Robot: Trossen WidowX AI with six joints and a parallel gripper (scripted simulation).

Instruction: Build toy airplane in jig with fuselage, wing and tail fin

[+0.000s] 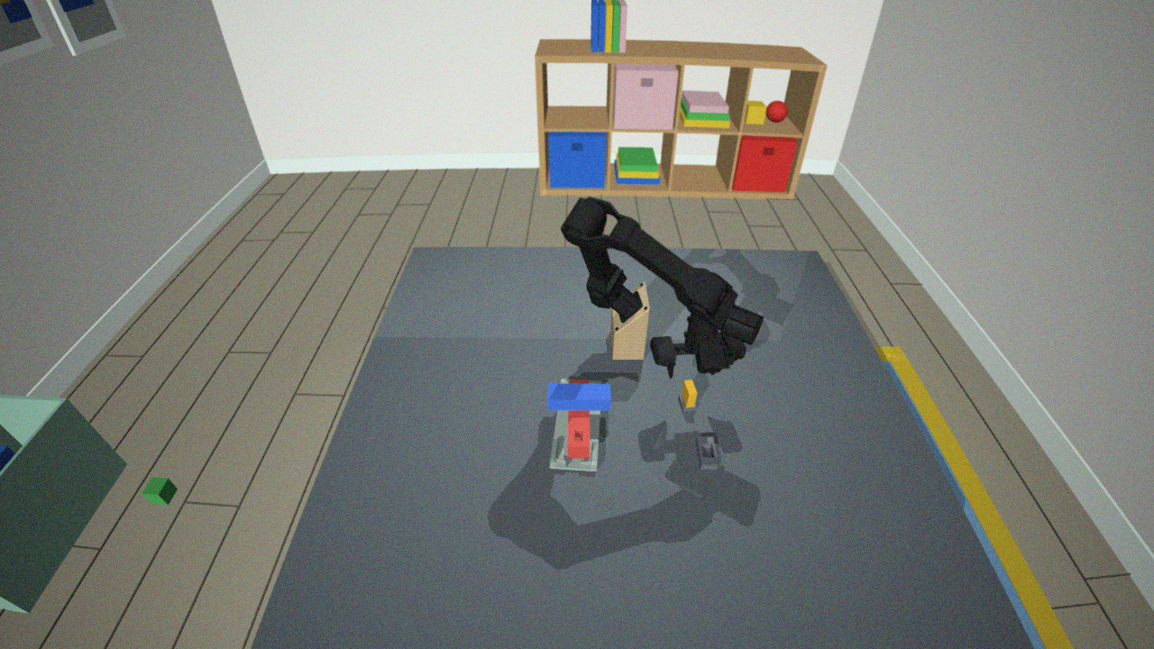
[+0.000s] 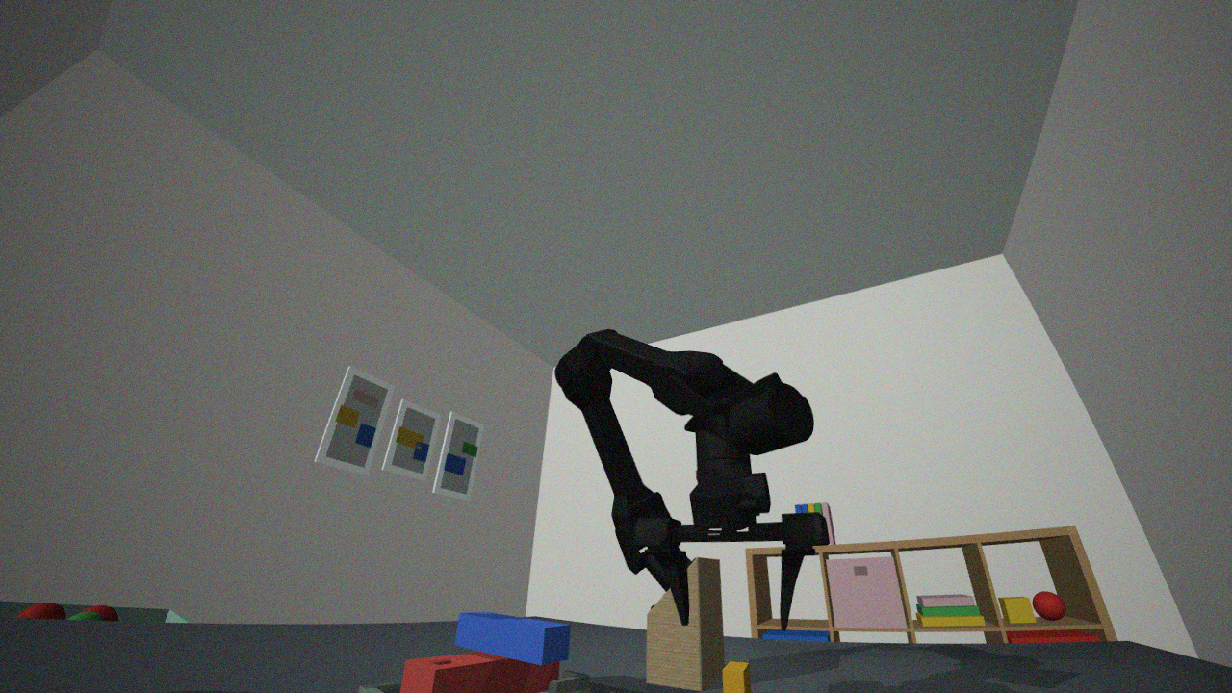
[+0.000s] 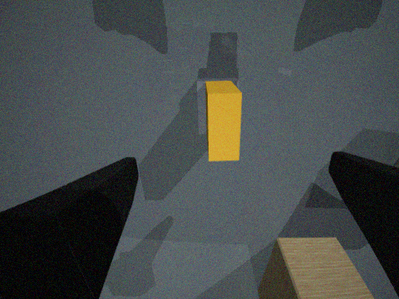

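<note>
The red fuselage [image 1: 578, 446] [image 2: 430, 678] lies in the pale grey cradle [image 1: 574, 466]. The blue wing [image 1: 579, 397] [image 2: 500, 635] lies crosswise on top of it, with its tab hidden. The square socket near the fuselage's tail shows open and empty. The yellow tail fin [image 1: 689, 394] [image 2: 735, 677] [image 3: 224, 124] stands upright to the right of the cradle, with a small grey holder [image 3: 201, 112] at its foot. My gripper [image 1: 692, 372] [image 2: 734, 625] [image 3: 235, 164] is open and empty, pointing down above the fin, which shows between and ahead of the fingertips in the wrist view.
A small grey open tray [image 1: 709, 463] lies in front of the fin, in the arm's shadow. The wooden arm base [image 1: 629, 340] [image 2: 672, 654] [image 3: 322, 266] stands behind, between cradle and fin. A green cube [image 1: 159, 490] lies far left on the floor.
</note>
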